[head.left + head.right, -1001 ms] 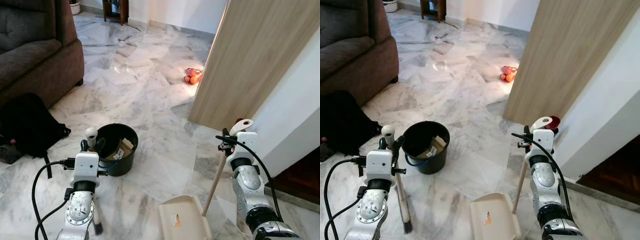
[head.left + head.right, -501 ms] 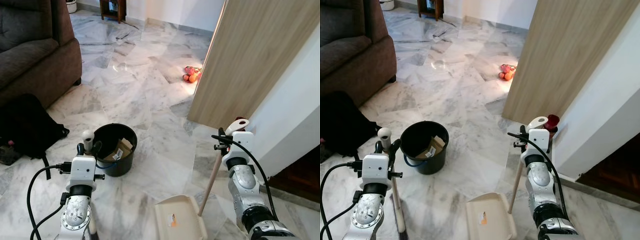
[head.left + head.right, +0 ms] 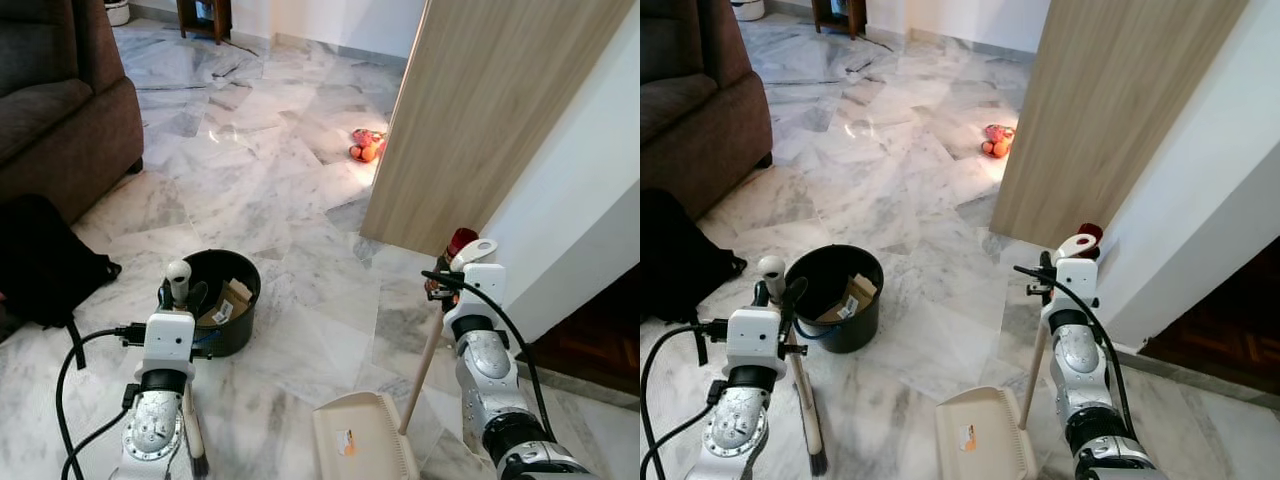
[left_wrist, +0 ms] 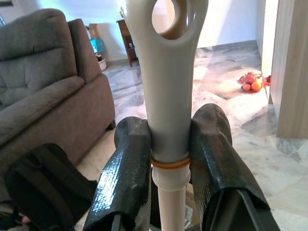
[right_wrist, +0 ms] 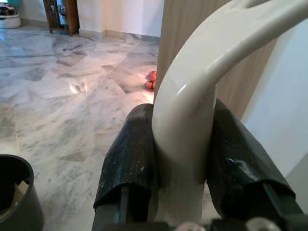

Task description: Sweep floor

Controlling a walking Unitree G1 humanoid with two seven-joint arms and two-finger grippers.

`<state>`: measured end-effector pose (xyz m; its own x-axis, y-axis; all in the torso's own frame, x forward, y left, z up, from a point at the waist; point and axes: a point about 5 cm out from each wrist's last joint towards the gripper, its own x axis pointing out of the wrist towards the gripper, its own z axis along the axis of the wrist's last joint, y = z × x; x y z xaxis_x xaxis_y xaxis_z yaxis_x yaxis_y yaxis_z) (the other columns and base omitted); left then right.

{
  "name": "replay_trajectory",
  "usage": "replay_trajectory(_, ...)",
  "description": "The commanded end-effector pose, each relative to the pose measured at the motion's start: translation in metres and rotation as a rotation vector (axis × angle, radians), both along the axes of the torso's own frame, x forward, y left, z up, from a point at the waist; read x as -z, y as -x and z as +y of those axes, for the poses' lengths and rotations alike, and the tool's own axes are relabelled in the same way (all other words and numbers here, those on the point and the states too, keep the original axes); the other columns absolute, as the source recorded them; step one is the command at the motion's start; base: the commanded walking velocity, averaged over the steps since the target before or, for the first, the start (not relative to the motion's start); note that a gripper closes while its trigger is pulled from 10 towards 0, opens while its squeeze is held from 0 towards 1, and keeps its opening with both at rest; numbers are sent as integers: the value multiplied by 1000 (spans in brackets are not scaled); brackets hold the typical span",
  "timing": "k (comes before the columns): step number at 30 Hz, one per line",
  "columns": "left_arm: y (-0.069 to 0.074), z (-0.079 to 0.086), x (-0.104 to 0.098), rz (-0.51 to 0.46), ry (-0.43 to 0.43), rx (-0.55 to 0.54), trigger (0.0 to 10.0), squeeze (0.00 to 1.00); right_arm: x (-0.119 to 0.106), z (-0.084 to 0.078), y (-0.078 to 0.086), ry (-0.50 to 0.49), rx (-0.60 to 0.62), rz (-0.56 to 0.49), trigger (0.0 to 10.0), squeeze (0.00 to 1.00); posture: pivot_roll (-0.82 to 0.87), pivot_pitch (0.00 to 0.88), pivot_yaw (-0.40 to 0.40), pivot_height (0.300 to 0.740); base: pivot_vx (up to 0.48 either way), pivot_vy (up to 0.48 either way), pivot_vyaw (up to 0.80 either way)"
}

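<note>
Clearly, the left gripper [image 4: 169, 159] has its 2 black fingers [image 4: 126, 168] clenched on the pale handle of a broom [image 4: 167, 91], just below the hanging hole at the handle's top. Seen from the head, that broom's stick runs down past the left arm to dark bristles [image 3: 818, 462] on the floor at the near left.

On the other side, the right gripper [image 5: 180, 149] has its fingers [image 5: 131, 154] clamped on the curved cream grip of a dustpan handle [image 5: 192, 110]. A wooden stick [image 3: 425, 365] slants down from that grip to the cream dustpan [image 3: 362, 440], which rests flat on the floor near the bottom centre, between the 2 arms.

Just beyond the left gripper stands a black bucket [image 3: 240, 330] on the marble floor [image 3: 270, 170], holding what looks like cardboard scraps and a small white label. A black bag [image 3: 40, 260] lies at the far left, near a dark brown sofa [image 3: 60, 110]. Farther off, by the edge of a tall wooden panel [image 3: 480, 110], lies a small red and orange bundle [image 3: 362, 146]. A white wall [image 3: 580, 200] rises on the right, behind the right arm.
</note>
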<state>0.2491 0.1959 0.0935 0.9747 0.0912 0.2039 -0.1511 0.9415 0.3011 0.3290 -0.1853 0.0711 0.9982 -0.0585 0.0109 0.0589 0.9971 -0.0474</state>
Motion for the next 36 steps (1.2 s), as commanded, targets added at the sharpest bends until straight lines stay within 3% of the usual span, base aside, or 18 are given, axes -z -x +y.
replay_trajectory(1,-2,-4,-9,-35,-19,24,10000,0,-5,-3,-2,8,11,-22,10000,0,136,55,-87,740,0,-289,-800)
replay_trajectory(21,2,-8,-6,-22,-24,36,10000,0,-6,-2,-2,26,-1,-27,10000,0,132,62,-96,740,0,-199,-800)
replay_trajectory(36,3,-9,-4,-13,-14,37,10000,0,-4,0,0,20,-1,-28,10000,0,125,81,-92,740,0,0,-800)
